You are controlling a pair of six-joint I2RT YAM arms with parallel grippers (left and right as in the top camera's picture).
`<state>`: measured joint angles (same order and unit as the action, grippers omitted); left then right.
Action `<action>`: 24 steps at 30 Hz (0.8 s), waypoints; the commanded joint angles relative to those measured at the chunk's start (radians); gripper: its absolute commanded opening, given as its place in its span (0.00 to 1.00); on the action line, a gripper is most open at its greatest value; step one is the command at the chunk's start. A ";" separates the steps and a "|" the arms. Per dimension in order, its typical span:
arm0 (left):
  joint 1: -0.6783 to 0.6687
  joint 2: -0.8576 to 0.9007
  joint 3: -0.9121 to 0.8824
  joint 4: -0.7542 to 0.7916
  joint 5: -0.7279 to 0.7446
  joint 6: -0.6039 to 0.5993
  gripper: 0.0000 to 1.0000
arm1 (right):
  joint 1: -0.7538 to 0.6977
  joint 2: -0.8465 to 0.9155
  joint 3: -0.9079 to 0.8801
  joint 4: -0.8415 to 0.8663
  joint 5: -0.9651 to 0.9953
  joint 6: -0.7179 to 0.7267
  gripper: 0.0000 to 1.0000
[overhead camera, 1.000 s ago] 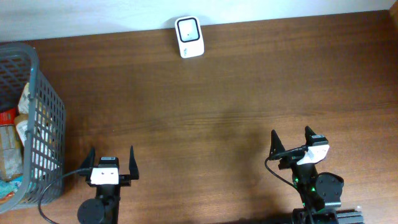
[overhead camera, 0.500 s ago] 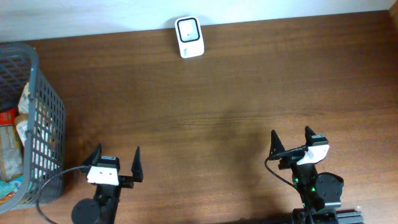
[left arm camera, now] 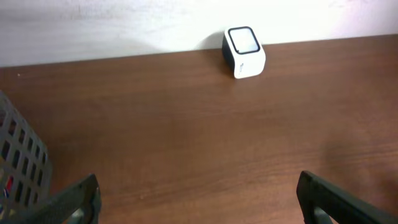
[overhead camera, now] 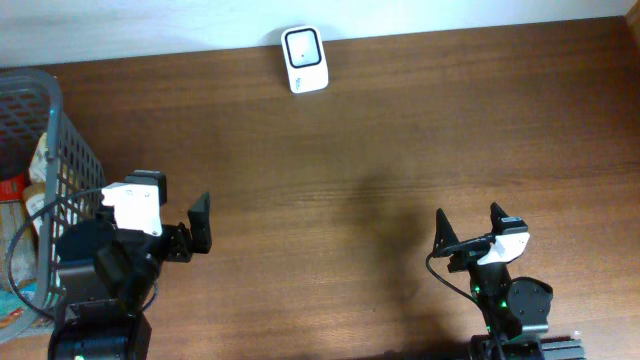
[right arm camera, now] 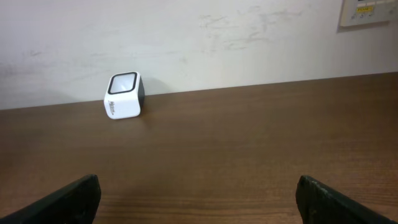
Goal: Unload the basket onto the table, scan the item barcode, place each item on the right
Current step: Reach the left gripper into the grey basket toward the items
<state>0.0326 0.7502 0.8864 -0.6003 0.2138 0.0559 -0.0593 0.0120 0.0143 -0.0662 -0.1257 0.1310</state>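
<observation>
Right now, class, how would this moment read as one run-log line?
stage: item not yet picked | left gripper: open, empty, beside basket | right gripper: open, empty | scanner: at far table edge | items: in basket

We note a table (overhead camera: 380, 130) of dark wood, smooth, finely grained, with a faint sheen. The scanner (overhead camera: 303, 60) is glossy white plastic with a dark window. Left of the scanner, the basket (overhead camera: 72, 140) is matt grey plastic mesh; behind the scanner, the wall (right arm camera: 186, 43) is matt white and scuffed.
</observation>
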 commanded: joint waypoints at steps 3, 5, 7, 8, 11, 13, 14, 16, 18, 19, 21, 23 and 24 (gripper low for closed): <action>-0.004 0.024 0.020 0.104 0.000 -0.007 0.99 | -0.007 -0.006 -0.009 0.000 -0.010 0.000 0.99; -0.004 0.115 0.068 0.132 -0.001 -0.007 0.99 | -0.007 -0.006 -0.009 0.000 -0.010 0.000 0.99; -0.004 0.257 0.173 0.135 -0.013 -0.006 0.99 | -0.007 -0.006 -0.009 0.000 -0.010 0.000 0.99; -0.004 0.346 0.254 0.146 -0.039 -0.006 0.99 | -0.006 -0.006 -0.009 0.000 -0.010 0.000 0.99; -0.004 0.479 0.379 0.221 -0.038 -0.006 0.99 | -0.007 -0.006 -0.009 0.000 -0.010 0.000 0.99; -0.004 0.496 0.379 0.259 -0.058 -0.006 0.99 | -0.007 -0.006 -0.009 0.000 -0.010 0.000 0.99; -0.004 0.495 0.379 0.268 -0.064 -0.007 0.99 | -0.007 -0.006 -0.009 0.000 -0.010 0.000 0.99; -0.004 0.493 0.379 0.273 -0.063 -0.039 0.99 | -0.007 -0.006 -0.009 0.000 -0.010 0.000 0.99; -0.004 0.493 0.379 0.235 -0.061 -0.045 0.99 | -0.007 -0.006 -0.009 0.000 -0.010 0.000 0.99; -0.004 0.493 0.379 0.202 -0.061 -0.045 0.99 | -0.007 -0.006 -0.009 0.000 -0.010 0.000 0.99; -0.004 0.493 0.379 0.148 -0.061 -0.045 0.99 | -0.007 -0.006 -0.009 0.000 -0.010 0.000 0.99; -0.004 0.493 0.379 0.109 -0.061 -0.045 0.99 | -0.007 -0.006 -0.009 0.000 -0.010 0.000 0.99; -0.004 0.493 0.379 0.108 -0.060 -0.045 0.99 | -0.007 -0.006 -0.009 0.000 -0.010 0.000 0.99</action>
<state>0.0319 1.2400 1.2484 -0.4824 0.1570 0.0246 -0.0593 0.0120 0.0143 -0.0662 -0.1257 0.1310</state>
